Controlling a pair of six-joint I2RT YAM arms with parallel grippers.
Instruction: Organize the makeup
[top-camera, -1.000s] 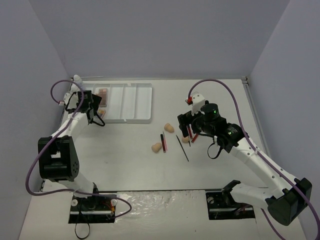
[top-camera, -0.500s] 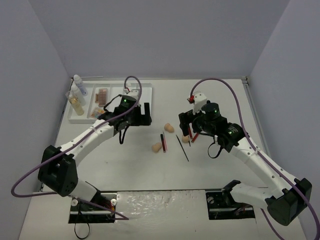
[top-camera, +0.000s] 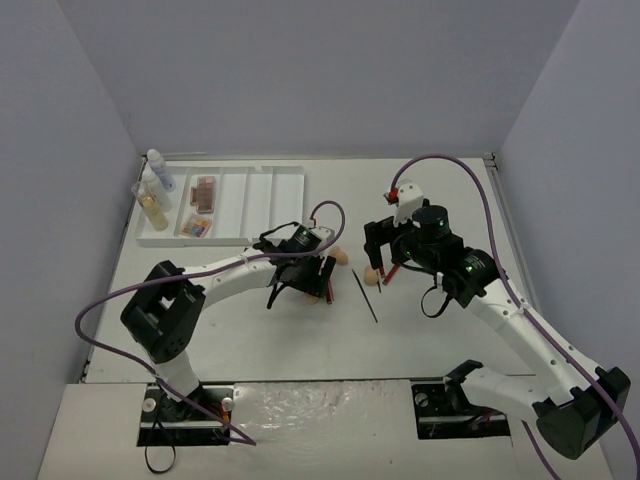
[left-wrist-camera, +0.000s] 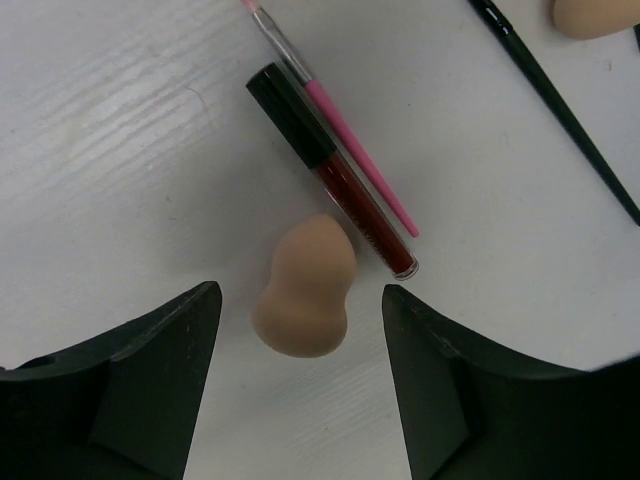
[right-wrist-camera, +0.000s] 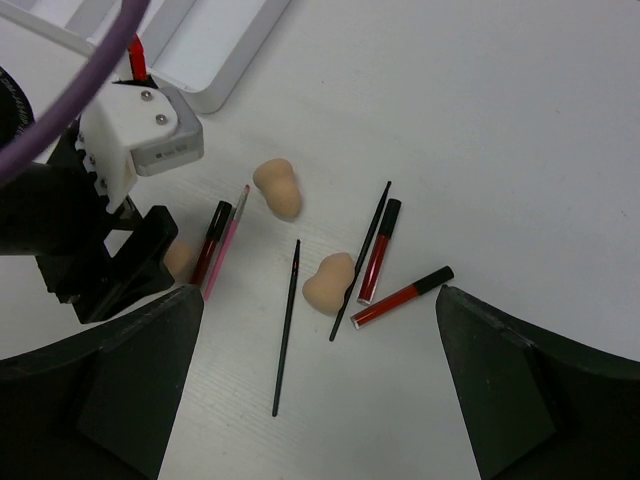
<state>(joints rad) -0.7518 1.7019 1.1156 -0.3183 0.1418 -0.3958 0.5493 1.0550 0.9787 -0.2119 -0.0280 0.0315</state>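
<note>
Left gripper (top-camera: 314, 277) hangs low mid-table, seen from above, near the white tray (top-camera: 270, 200). Left wrist view: its jaws are spread wide and empty, either side of a peach sponge (left-wrist-camera: 305, 300) lying just beside a dark red gloss tube (left-wrist-camera: 340, 180). The sponge looks soft and light; pinching gently across its waist seems best. Right wrist view: right gripper (right-wrist-camera: 318, 300) gapes wide, empty, above another sponge (right-wrist-camera: 278, 188) and a black pencil (right-wrist-camera: 286, 325).

The left arm (top-camera: 235, 272) reaches right toward the middle, and the left gripper (top-camera: 308, 278) points down, low, jaws spread wide. The right arm (top-camera: 510, 315) stretches left toward the middle, and the right gripper (top-camera: 380, 262) hangs higher, jaws likewise wide.
</note>
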